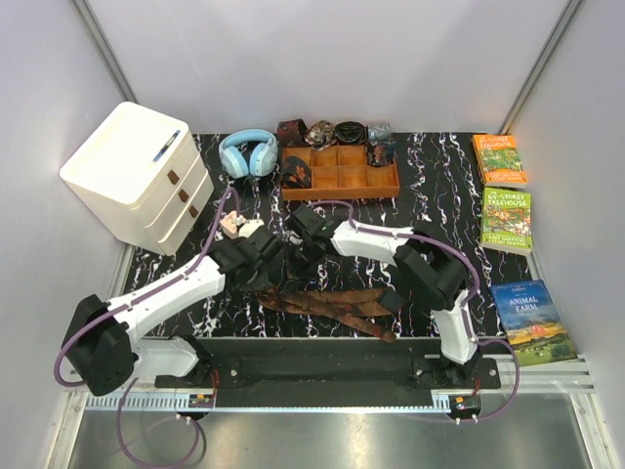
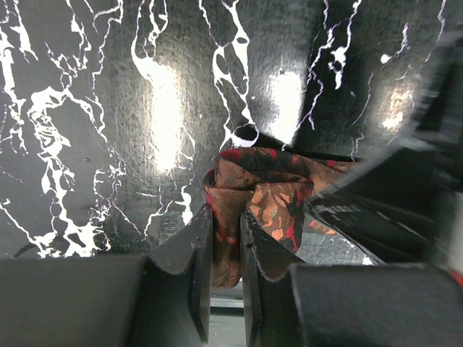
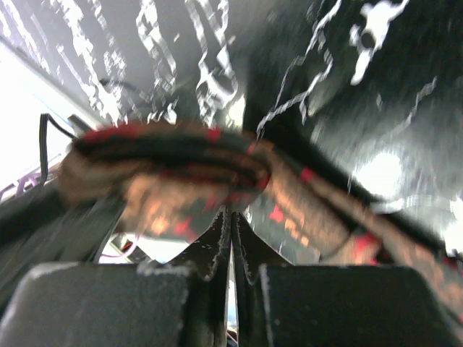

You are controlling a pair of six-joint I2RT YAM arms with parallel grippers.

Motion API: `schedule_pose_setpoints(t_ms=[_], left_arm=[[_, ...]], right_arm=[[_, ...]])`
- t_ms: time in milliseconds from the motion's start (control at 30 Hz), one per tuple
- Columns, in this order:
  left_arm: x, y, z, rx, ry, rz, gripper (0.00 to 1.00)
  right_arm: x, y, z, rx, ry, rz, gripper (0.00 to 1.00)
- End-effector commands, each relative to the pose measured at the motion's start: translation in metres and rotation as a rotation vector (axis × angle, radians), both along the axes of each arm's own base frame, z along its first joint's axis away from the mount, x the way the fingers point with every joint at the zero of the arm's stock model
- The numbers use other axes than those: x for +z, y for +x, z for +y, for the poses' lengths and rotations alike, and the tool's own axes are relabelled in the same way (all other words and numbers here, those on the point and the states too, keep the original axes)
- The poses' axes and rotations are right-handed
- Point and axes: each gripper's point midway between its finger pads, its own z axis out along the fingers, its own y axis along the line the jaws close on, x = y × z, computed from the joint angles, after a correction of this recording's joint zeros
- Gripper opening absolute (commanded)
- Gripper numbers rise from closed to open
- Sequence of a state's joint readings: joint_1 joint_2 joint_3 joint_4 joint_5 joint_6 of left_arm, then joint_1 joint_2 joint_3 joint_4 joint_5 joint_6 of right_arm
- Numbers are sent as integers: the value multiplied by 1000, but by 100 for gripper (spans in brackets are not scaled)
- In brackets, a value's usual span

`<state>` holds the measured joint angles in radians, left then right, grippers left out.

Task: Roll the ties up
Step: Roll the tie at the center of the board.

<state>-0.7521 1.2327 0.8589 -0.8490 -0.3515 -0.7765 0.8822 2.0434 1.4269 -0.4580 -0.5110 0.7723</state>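
I read "ANIMAL FARM" on blue paperback book [image 1: 532, 320]; "STOREY TREEHOUSE" on green paperback book [image 1: 506, 219]; "TREEHOUSE" on orange paperback book [image 1: 499, 158]. Smaller print unreadable.

Dark brown ties [image 1: 332, 306], reddish-tan pattern, lying crossed near front edge; left end bunched, perhaps part-rolled.

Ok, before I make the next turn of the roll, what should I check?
1. Left gripper pinching the tie: ok, fabric sits between its jaws.
2. Right gripper gripping fabric: cannot tell; its jaws look almost closed and the view is blurred.
3. Loose ties lying straight: not ok, they overlap and cross.
4. Grippers apart from each other: cannot tell; they crowd together in the top view.
5. Tray has a free compartment: ok, several look empty.
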Motion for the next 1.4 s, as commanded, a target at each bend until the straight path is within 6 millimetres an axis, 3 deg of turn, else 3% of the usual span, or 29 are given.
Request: schedule_pose_setpoints(t_ms=[0,133,500,767,1100,1367], left_arm=[[20,12,-6,10,5,-56,9],[24,13,-11,-3,14,-55,9],[20,8,-43,-66,55,-46,9],[-2,-3,-66,-104,136,-13,7],[-19,-10,-75,-120,193,1,7],[-28,-4,-88,-127,217,14,11]], right_arm=[[-2,8,23,-11,66,22,5],[-12,4,31,4,73,49,5],[0,5,36,21,127,36,4],[-6,16,0,-24,103,60,5],[8,33,-35,-52,109,54,5],[17,54,-74,-121,94,26,5]])
